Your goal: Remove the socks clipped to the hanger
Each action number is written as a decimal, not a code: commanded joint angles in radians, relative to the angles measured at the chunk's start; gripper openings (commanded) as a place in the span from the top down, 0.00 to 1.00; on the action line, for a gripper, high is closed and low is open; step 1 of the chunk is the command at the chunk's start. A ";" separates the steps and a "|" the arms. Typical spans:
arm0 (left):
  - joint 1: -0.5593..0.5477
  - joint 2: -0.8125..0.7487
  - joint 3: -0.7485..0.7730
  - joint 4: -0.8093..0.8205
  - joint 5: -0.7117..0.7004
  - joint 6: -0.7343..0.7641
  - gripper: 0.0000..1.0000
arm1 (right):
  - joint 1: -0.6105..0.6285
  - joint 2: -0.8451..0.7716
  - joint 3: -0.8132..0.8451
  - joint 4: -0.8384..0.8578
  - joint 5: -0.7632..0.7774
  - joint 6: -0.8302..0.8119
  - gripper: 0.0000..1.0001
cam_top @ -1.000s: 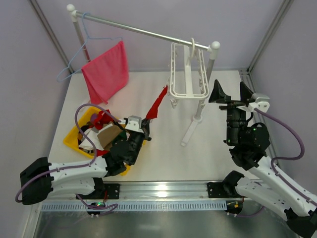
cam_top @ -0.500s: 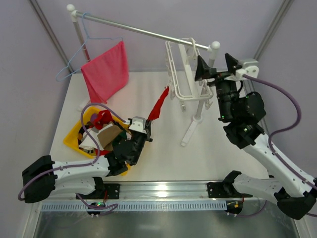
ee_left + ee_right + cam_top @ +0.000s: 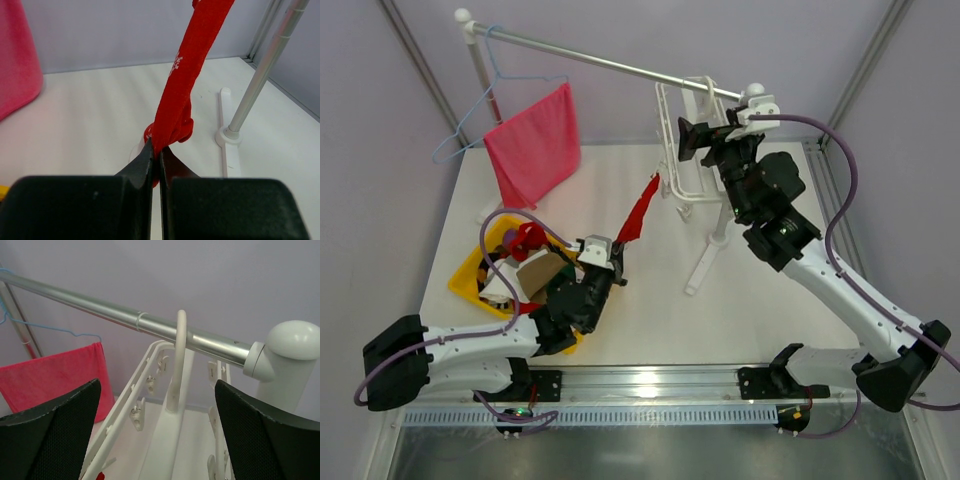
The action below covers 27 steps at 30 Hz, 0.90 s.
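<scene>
left gripper: pressed together, pinching the sock's lower end
sock: soft, light and stretchy; runs taut up from the pinch to the hanger
right gripper: spread wide, hanger hook just ahead between its fingers
hold: judged secure on the bunched toe; the light hanger may swing

Pale lilac-grey walls enclose a white table, evenly lit, with only soft shadows. Slanted metal struts rise at the back corners. A drying rack stands on the table: a silver rod across two white posts on flat white feet. An aluminium rail runs along the near edge.
</scene>
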 commanded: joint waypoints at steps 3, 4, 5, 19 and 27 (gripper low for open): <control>-0.004 -0.020 -0.013 0.046 -0.021 0.006 1.00 | -0.033 0.055 0.095 0.003 0.006 0.033 0.07; -0.004 -0.023 -0.015 0.045 -0.021 0.006 1.00 | -0.039 0.070 0.101 0.000 0.008 0.040 0.09; -0.002 -0.024 -0.015 0.045 -0.022 0.007 1.00 | -0.046 0.075 0.106 -0.005 0.009 0.053 0.09; -0.004 -0.035 -0.022 0.043 -0.030 0.010 1.00 | -0.101 0.147 0.161 -0.017 -0.031 0.053 0.46; -0.004 -0.063 -0.033 0.040 -0.047 0.020 1.00 | -0.113 0.231 0.250 -0.040 -0.097 0.043 0.80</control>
